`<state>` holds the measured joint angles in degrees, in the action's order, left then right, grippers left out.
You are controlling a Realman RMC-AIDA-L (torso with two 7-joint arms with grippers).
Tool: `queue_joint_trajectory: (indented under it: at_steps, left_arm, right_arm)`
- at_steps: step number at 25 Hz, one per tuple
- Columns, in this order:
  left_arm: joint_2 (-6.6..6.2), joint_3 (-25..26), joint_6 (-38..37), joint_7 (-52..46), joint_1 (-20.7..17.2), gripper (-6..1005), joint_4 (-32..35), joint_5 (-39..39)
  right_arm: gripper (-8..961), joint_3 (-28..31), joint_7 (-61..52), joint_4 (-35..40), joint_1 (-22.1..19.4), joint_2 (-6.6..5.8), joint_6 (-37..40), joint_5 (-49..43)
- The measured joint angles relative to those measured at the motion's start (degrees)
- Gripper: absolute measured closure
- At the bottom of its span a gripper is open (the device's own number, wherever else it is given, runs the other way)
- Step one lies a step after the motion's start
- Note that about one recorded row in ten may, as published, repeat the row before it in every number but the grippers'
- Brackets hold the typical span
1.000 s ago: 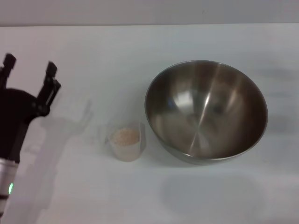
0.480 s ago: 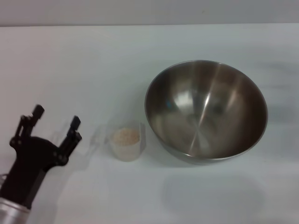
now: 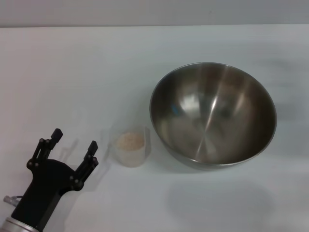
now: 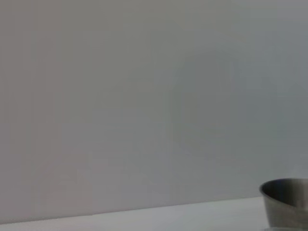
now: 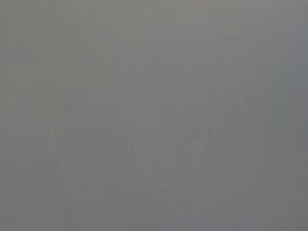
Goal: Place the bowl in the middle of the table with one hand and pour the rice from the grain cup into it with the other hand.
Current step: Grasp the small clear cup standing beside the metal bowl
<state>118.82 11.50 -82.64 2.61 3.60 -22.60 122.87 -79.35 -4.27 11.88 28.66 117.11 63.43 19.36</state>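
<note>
The steel bowl [image 3: 213, 115] stands empty on the white table [image 3: 96, 72], right of the middle. Its rim also shows in the left wrist view [image 4: 287, 202]. The small frosted grain cup [image 3: 130, 146] stands upright just left of the bowl, with a heap of pale rice [image 3: 130, 140] inside. My left gripper [image 3: 75, 138] is open and empty at the front left, a short way left of the cup and not touching it. My right gripper is out of view; the right wrist view shows only plain grey.
Bare white tabletop stretches behind the cup and bowl and along the front right [image 3: 222, 203]. A grey wall runs along the table's far edge [image 3: 154, 12].
My left gripper has moved from the far left toward the front and right, closer to the grain cup, staying open. The cup and bowl have not moved.
</note>
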Motion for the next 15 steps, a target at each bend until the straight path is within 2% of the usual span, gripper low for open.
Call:
queue_joint_trajectory:
  at_steps: [15]
  left_arm:
    - [-0.08, -0.16, 5.39, 3.44, 1.61, 161, -2.14, -0.37]
  right_arm:
    - [533, -0.01, 0.05, 0.28, -0.09, 0.08, 0.04, -0.03]
